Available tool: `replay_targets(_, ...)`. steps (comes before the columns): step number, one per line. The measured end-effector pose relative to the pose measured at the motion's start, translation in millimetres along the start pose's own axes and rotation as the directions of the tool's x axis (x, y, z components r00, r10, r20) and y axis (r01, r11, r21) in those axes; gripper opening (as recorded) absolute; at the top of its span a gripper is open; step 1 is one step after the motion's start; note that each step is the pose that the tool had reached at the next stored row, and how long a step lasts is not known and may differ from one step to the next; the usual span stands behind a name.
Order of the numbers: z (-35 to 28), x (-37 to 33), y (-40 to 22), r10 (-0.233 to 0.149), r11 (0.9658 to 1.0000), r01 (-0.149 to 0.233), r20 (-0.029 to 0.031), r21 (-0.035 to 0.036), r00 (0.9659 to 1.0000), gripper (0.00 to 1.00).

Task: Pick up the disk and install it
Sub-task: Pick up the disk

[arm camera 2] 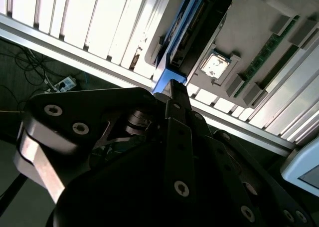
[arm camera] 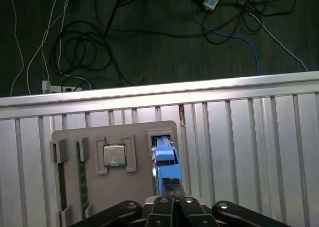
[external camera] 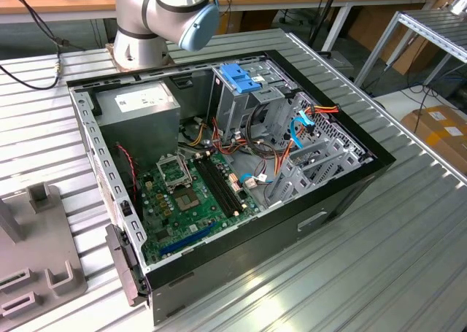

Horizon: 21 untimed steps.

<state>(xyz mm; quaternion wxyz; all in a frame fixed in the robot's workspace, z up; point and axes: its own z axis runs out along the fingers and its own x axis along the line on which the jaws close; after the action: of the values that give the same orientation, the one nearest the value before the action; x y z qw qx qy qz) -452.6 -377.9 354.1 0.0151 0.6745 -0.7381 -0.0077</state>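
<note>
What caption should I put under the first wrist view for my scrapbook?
Gripper at the blue-railed disk, which stands on edge in a grey tray beside a processor chip.

The disk (arm camera: 164,155) has smooth light-blue plastic rails — the tray (arm camera: 134,188) looks like matt grey plastic, the table (arm camera: 239,152) ribbed bare metal with a soft sheen.
</note>
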Motion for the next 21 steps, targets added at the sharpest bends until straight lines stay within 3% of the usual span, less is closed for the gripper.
replay_targets(3,0.1,0.0,0.6,0.000,1.0000,0.000,0.0006,0.0063,1.0000,0.11)
replay_targets(9,0.1,0.1,1.3,0.000,1.0000,0.000,0.0008,0.0086,1.0000,0.11)
replay_targets(12,0.3,0.3,3.5,-0.003,0.9998,0.003,0.0016,0.0180,1.0000,0.11)
replay_targets(21,1.7,2.2,5.0,-0.004,0.9998,0.004,0.0017,0.0197,1.0000,0.11)
